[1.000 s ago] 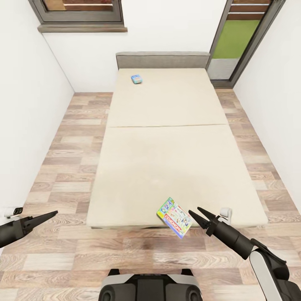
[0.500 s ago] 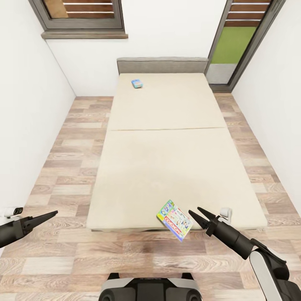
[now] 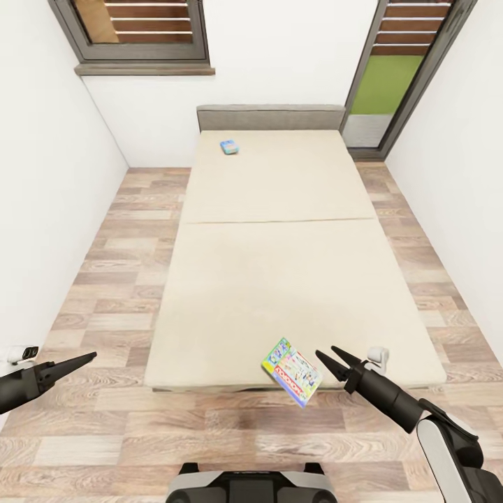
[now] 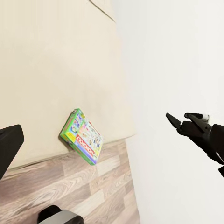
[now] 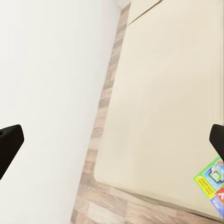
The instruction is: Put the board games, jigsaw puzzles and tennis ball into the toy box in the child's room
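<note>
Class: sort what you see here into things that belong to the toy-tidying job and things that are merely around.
Job:
- colourful board game at the bed's near edge
- blue board game near the headboard
- bed

Merely around:
- window
- door
- wooden floor

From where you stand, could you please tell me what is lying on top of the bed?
Two board games lie on the bed: a colourful one overhanging the near edge, and a small blue one near the headboard. Whatever is under the bed is hidden.

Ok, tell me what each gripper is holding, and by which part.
Nothing is held. The right gripper is open beside the yellow-green-red board game without touching it; the left gripper is over the floor, empty.
</note>
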### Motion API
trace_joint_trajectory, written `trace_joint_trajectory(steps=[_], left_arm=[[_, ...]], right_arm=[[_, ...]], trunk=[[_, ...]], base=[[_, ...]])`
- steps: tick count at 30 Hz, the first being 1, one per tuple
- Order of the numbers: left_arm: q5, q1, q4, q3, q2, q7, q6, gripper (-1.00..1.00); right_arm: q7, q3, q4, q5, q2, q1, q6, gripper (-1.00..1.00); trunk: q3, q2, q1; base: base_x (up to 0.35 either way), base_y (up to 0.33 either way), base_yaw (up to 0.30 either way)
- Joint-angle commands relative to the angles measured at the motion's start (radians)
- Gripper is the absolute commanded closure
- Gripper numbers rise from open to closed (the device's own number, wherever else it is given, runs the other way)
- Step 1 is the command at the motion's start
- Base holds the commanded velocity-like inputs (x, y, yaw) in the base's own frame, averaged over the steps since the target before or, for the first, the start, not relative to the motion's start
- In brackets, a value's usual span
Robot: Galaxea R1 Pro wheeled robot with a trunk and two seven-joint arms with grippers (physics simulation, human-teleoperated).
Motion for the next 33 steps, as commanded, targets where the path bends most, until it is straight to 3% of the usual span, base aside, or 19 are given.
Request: trace_joint_trajectory(steps=[1,20,27,33], left_arm=[[-0.002,0.0,0.0,0.0,0.0,-0.005,0.011,-1.0],[-0.003,0.0,0.0,-0.003,-0.001,-0.005,0.011,-1.0],[-0.005,0.0,0.0,-0.049,-0.001,-0.005,0.011,-1.0],[-0.006,0.0,0.0,-0.059,-0.001,-0.005,0.011,-1.0]], right_arm=[[-0.008,0.0,0.0,-0.007,0.0,0.0,0.008,-1.0],[-0.031,0.021,0.0,-0.007,0.001,0.0,0.0,-1.0],[-0.031,0.022,0.004,-0.007,0.001,0.0,0.0,-1.0],[-0.031,0.022,0.007,-0.007,0.001,0.0,-0.007,-1.0]], trunk=[[0.001,-0.001,0.001],[0.032,-0.001,0.001],[0.044,-0.001,0.001],[0.054,-0.001,0.001]], base=[[0.0,0.0,0.0],[0.0,0.0,0.0],[0.0,0.0,0.0],[0.0,0.0,0.0]])
